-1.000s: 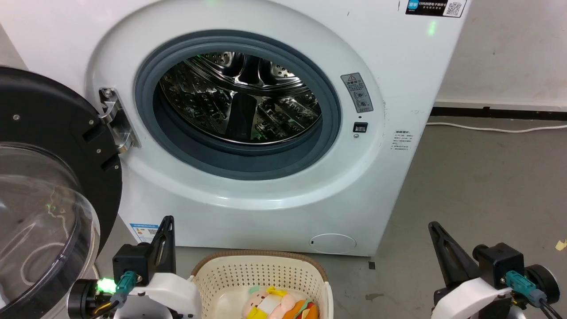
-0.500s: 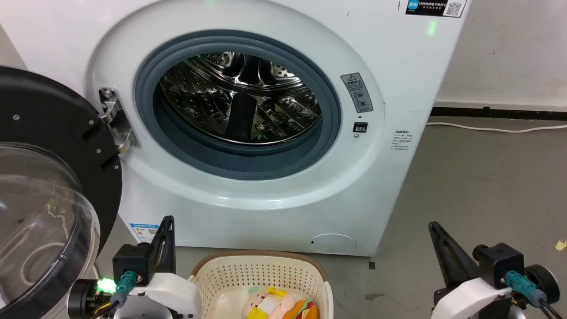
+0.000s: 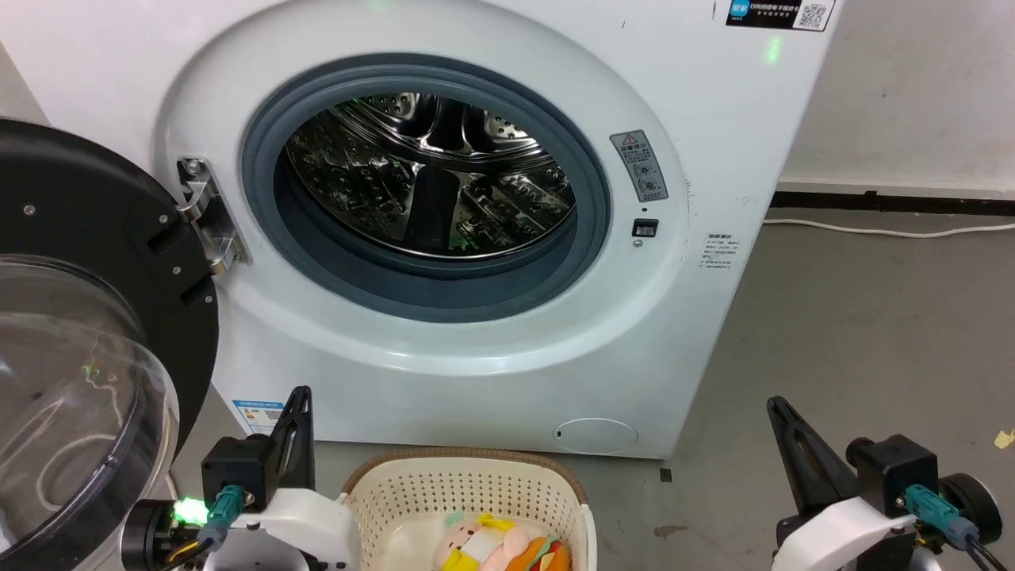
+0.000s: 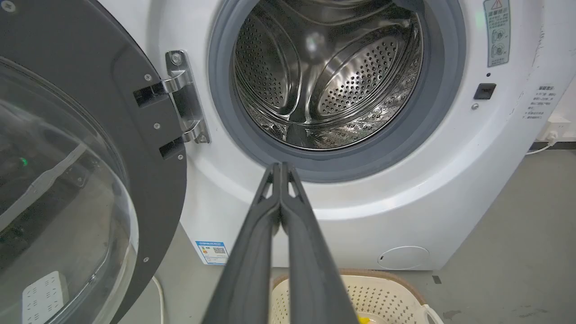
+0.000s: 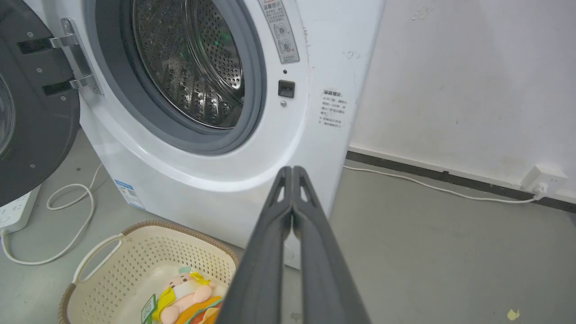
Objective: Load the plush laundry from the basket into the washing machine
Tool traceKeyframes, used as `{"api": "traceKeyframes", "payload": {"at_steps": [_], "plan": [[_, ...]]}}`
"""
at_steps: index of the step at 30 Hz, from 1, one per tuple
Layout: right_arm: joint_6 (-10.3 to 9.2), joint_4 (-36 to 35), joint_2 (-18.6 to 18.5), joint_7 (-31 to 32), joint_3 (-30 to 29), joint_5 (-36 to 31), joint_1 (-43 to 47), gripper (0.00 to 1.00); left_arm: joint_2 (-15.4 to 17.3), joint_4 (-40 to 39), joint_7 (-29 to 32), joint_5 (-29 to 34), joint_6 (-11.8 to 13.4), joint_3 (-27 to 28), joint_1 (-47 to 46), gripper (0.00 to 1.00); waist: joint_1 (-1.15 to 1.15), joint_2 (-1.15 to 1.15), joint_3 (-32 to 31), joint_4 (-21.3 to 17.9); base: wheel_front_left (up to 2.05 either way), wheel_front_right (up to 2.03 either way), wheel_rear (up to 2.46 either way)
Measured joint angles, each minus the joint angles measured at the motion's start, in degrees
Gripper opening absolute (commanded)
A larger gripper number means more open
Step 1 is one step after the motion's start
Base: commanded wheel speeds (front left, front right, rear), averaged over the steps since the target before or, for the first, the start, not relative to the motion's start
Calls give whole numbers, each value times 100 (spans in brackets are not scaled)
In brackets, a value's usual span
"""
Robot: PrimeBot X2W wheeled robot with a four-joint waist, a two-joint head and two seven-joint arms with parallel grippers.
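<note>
A white front-loading washer (image 3: 714, 119) stands with its door (image 3: 79, 238) swung wide to the left. Inside the grey gasket (image 3: 587, 198), the steel drum (image 3: 428, 174) shows bare perforated metal.

On the grey floor (image 3: 872, 333) just in front of the washer sits a cream perforated basket (image 3: 468, 484) with a brown rim. Two plush toys lie side by side on its bottom, touching: a pink-peach doll (image 3: 476, 543) with yellow parts, and to its right an orange burger (image 3: 543, 555).

The left gripper (image 3: 301, 394) hangs just left of the basket, the right gripper (image 3: 775, 404) well off to its right. On each, the two dark fingers are pressed together with nothing between them, pointing towards the washer.
</note>
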Motion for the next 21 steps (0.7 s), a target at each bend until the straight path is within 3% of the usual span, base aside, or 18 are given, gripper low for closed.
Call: {"api": "traceKeyframes", "payload": {"at_steps": [21], "plan": [[0,0,0,0,1,0,0,0,0,0,0,0,0,2,0,0,0,0,0,0,0,0,0]]}}
